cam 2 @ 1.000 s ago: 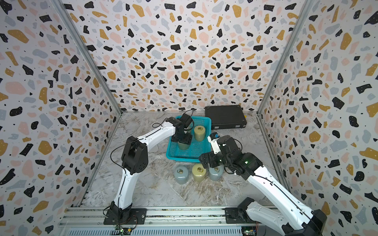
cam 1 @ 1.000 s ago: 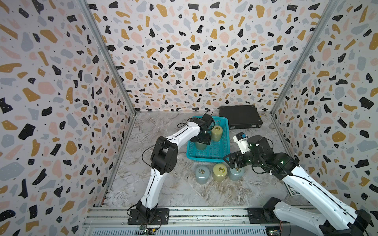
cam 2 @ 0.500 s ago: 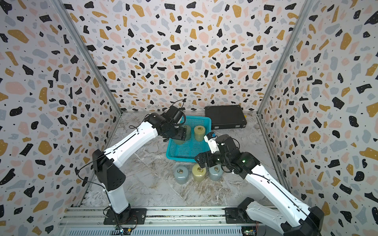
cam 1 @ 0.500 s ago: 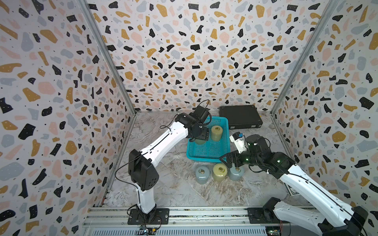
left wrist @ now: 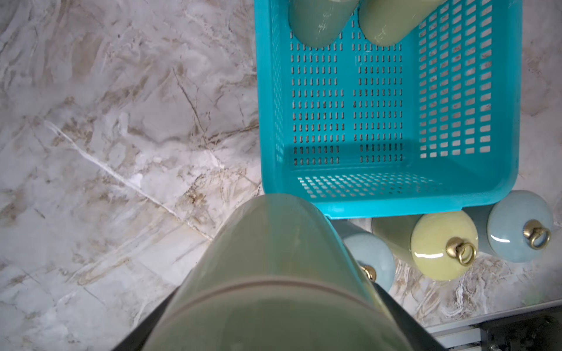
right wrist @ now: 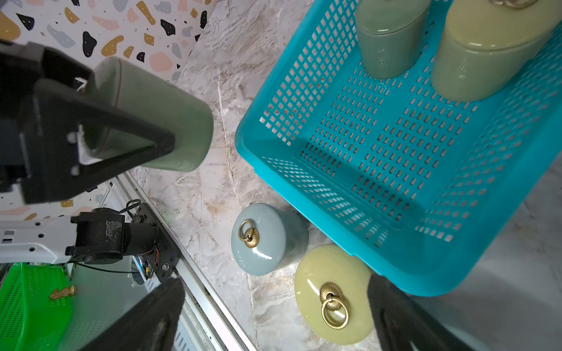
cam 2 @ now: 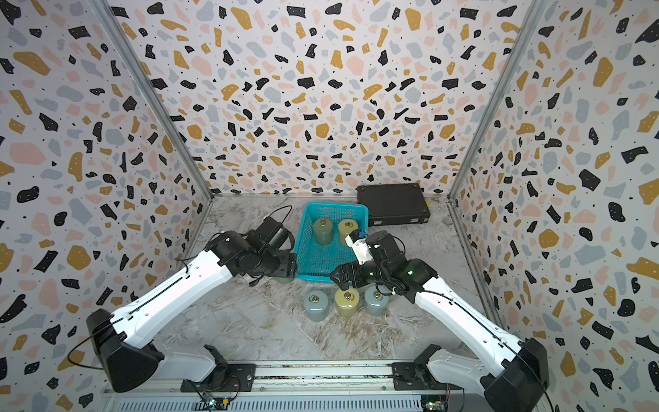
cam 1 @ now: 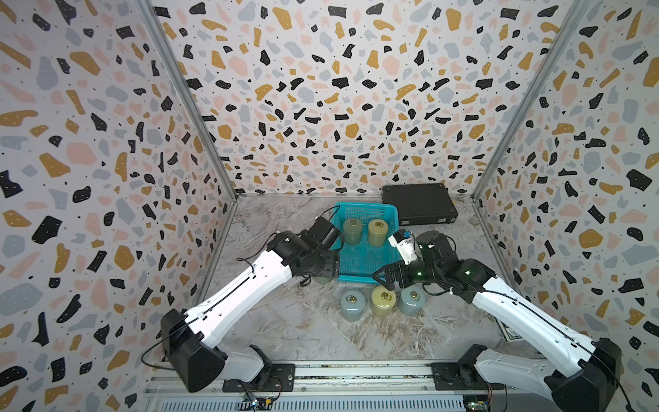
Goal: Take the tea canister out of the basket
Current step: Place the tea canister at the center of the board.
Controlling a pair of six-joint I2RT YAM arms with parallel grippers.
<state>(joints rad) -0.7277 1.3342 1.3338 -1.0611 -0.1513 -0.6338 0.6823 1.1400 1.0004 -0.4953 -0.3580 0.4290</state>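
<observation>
Green tea canister (right wrist: 164,121): inside the basket (cam 1: 363,206) a second ago, now clear of its near-left corner, over the desk (cam 1: 303,321), clamped in the left gripper (cam 1: 321,273). Right gripper (cam 1: 384,280): jaws apart, idle above the row of three canisters (cam 1: 383,301). Judged remaining: set-down only.

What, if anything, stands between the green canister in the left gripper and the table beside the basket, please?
Nothing visible does. The green canister, held by the left gripper, is outside the basket by its corner, over bare table. The nearest blue-grey canister stands off to one side.
</observation>
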